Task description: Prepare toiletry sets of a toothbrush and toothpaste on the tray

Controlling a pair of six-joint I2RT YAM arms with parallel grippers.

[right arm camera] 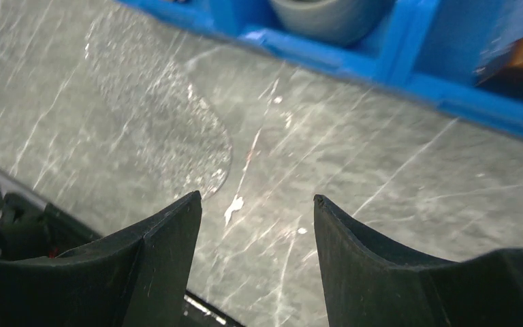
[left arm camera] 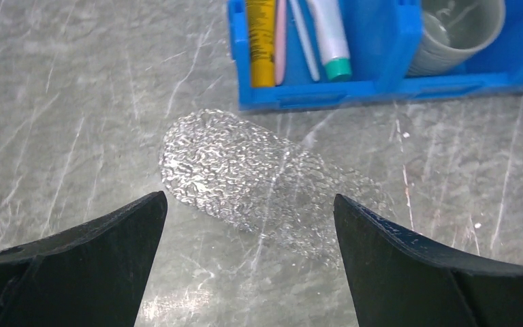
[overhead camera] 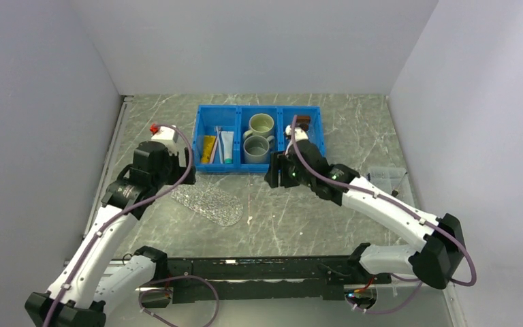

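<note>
The clear glittery oval tray (overhead camera: 208,202) lies on the table in front of the blue bin, with nothing on it; it also shows in the left wrist view (left arm camera: 259,177) and the right wrist view (right arm camera: 156,116). The yellow-orange toothpaste (left arm camera: 261,41), the pinkish toothbrush (left arm camera: 280,41), the pale blue-white toothbrush (left arm camera: 304,41) and the white toothpaste with a teal cap (left arm camera: 330,34) lie side by side in the bin's left compartment (overhead camera: 218,146). My left gripper (left arm camera: 248,197) is open and empty above the tray's far-left end. My right gripper (right arm camera: 257,197) is open and empty, right of the tray (overhead camera: 276,175).
The blue three-compartment bin (overhead camera: 235,168) stands at the back. Two grey-green mugs (overhead camera: 261,125) fill its middle compartment and brown blocks (overhead camera: 303,122) its right one. A small clear box (overhead camera: 386,178) sits at the right. Grey walls close in the table on both sides.
</note>
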